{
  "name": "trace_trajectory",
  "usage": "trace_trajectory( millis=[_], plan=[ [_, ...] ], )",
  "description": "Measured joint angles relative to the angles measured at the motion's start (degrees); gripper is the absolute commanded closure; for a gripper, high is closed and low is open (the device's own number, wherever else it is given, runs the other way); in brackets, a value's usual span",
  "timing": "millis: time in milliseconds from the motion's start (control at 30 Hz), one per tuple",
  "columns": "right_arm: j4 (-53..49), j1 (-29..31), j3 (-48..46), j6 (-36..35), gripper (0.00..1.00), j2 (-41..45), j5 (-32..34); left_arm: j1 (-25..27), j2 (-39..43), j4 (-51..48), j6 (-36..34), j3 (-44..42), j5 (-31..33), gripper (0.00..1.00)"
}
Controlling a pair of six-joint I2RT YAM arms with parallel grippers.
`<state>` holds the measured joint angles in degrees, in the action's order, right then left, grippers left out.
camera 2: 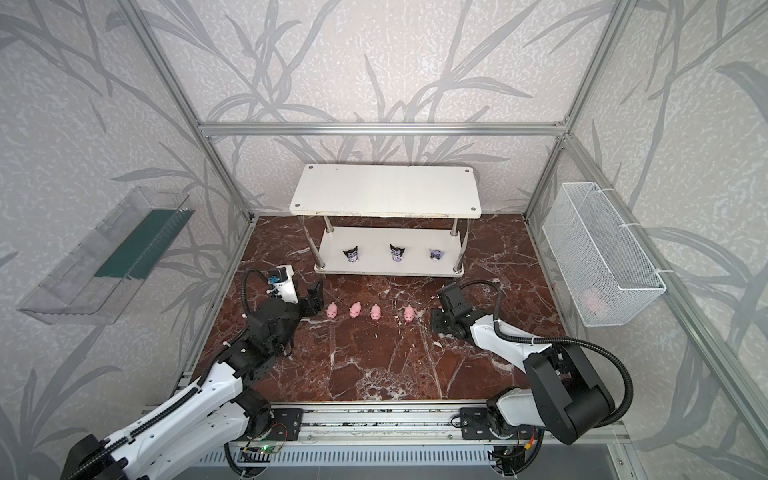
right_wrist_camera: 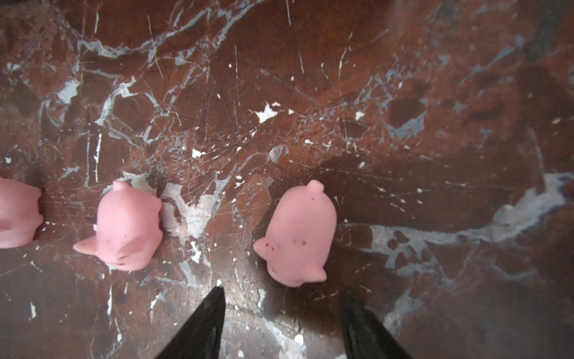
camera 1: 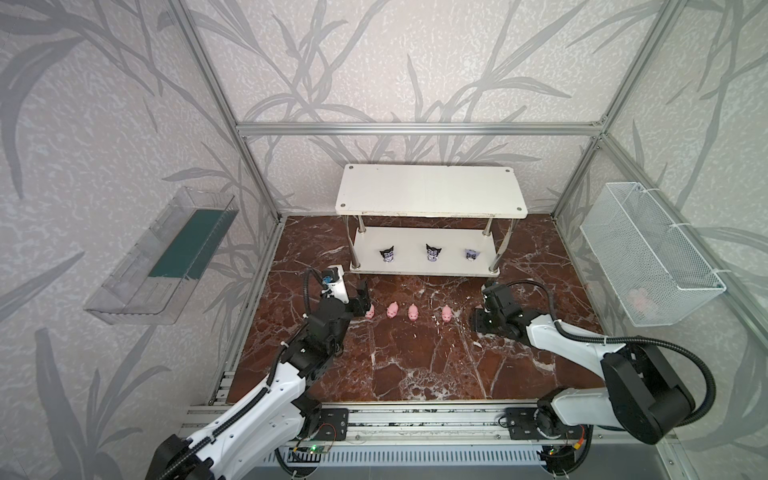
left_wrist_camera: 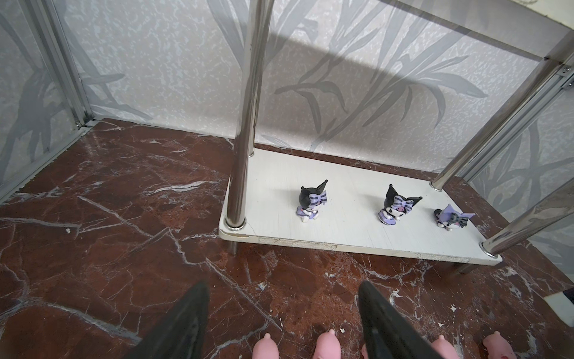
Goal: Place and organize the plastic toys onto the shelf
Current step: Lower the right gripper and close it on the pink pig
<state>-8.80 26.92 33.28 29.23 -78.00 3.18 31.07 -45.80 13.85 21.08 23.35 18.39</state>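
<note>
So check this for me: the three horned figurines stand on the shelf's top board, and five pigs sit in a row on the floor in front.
One thing is off: the three horned figurines stand on the shelf's lower board, not the top board, which is bare in both top views. The five pigs do sit in a row on the floor in front.

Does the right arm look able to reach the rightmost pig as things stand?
Probably yes: the right gripper hangs open just short of the rightmost pig, with only bare marble floor between them.
</note>
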Motion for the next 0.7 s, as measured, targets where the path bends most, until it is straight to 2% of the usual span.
trace_trajectory(
  millis=[500, 700],
  plan=[
    [8.6, 0.0, 0.0, 1.2, 0.44, -6.1, 4.3, -0.3, -2.2, 2.2, 0.6, -0.5, -0.7, 0.26],
    [12.4, 0.0, 0.0, 1.4, 0.53, -8.2, 5.5, -0.4, -3.4, 2.8, 0.7, -1.1, -1.0, 0.26]
  ],
)
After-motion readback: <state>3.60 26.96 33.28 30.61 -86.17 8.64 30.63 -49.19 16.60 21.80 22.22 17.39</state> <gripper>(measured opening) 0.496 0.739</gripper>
